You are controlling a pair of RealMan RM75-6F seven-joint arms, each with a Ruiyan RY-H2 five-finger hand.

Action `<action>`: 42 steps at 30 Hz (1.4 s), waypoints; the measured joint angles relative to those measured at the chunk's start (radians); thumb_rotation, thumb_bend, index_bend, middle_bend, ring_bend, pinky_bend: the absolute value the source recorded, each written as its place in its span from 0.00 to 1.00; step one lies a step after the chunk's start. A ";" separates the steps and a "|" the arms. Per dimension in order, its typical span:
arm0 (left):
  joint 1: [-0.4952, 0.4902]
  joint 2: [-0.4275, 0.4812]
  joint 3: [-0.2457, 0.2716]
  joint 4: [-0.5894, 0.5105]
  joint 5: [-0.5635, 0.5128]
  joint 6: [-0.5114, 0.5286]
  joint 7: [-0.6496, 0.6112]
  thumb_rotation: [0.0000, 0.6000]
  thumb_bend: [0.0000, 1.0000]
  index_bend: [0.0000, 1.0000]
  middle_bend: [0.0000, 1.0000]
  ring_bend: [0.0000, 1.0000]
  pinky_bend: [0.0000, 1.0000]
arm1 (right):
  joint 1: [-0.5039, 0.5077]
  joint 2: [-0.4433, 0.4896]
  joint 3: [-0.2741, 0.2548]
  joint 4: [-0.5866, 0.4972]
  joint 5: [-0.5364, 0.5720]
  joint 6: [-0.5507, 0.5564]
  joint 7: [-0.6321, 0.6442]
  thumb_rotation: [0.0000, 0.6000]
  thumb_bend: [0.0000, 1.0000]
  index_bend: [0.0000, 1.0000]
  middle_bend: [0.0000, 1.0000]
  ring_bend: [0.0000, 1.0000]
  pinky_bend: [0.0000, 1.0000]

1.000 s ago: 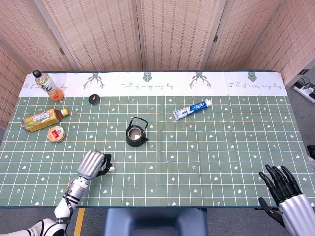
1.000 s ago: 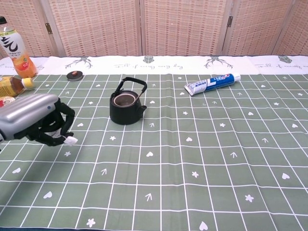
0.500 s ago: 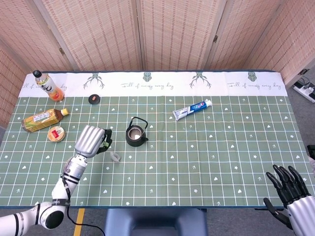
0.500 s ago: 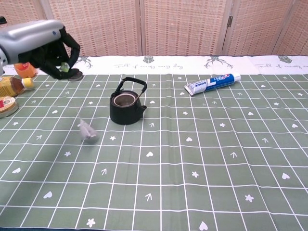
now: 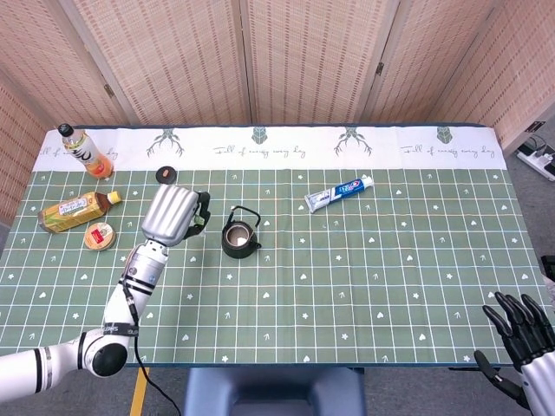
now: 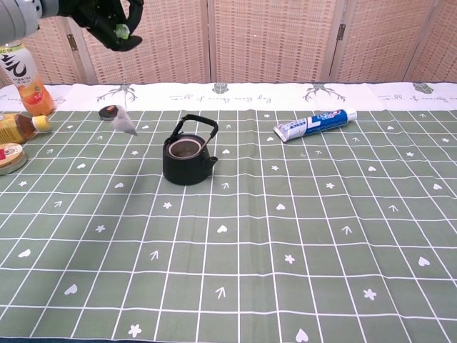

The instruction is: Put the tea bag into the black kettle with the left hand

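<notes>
Green tablecloth point(image 5: 364, 260): toothpaste tube point(image 5: 338, 193) right of black kettle point(image 5: 239, 234).

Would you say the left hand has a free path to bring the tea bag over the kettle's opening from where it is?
Probably yes. The left hand holds the tea bag dangling clear of the table, left of the kettle. Nothing stands between them, and the kettle is uncovered, though its upright handle may snag the bag.

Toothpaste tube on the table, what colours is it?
White and blue toothpaste tube with red lettering, clearest in the chest view.
</notes>
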 measured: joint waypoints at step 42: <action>-0.045 -0.201 0.238 0.331 0.102 -0.060 -0.355 1.00 0.49 0.66 1.00 1.00 1.00 | -0.008 0.002 0.004 0.015 0.002 0.021 0.033 1.00 0.37 0.00 0.00 0.06 0.00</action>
